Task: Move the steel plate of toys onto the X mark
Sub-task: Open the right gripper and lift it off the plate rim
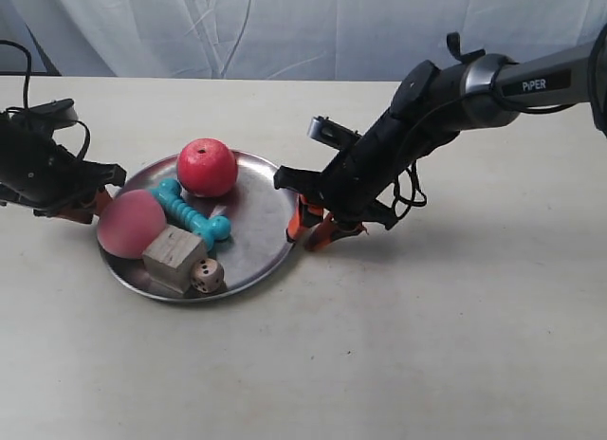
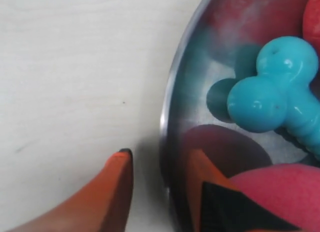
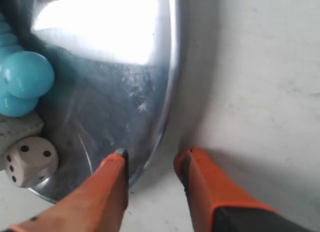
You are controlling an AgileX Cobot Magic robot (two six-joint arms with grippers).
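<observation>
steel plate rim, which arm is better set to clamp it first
Right, slightly. The right gripper straddles the steel plate rim over bare metal, jaws open. The left gripper also straddles it, but its inner finger crowds the peach.

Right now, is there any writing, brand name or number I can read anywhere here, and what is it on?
"PiPER": white letters on the dark arm at the exterior view's right.
The small wooden die shows only dark pips, no digits.
No other writing shows.
</observation>
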